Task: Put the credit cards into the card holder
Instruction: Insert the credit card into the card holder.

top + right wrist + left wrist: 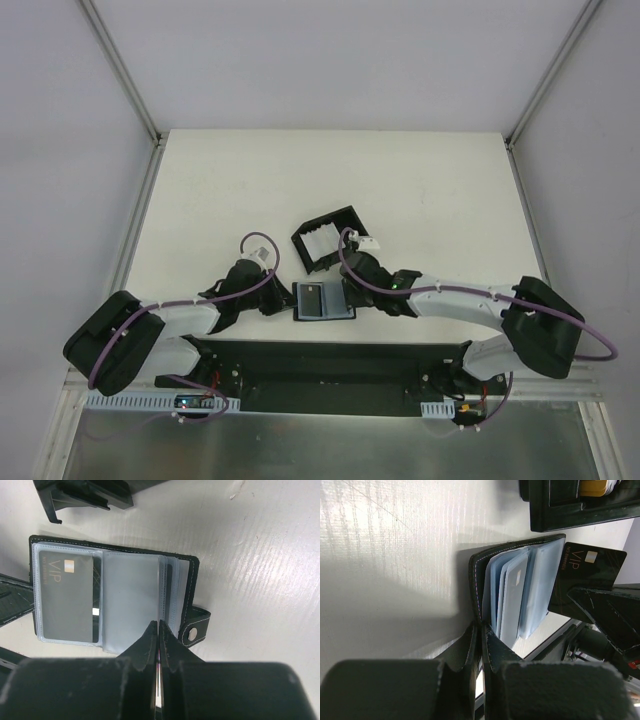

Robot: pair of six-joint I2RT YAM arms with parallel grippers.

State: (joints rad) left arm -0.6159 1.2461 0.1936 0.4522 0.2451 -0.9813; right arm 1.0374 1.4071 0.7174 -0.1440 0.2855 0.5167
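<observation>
Right pincer, jaws together, rests on the clear sleeves of the open card holder on the table; left pincer, also closed, meets its cover. Dragging could slide the holder and dislodge the VIP card.

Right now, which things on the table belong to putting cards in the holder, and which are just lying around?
For the job: card holder, lying open; dark VIP card in its sleeve; left gripper, pinching the holder; right gripper, shut, resting on its sleeves.
Also for the job: black walled tray, untouched; it holds cards. Lying about: nothing.
</observation>
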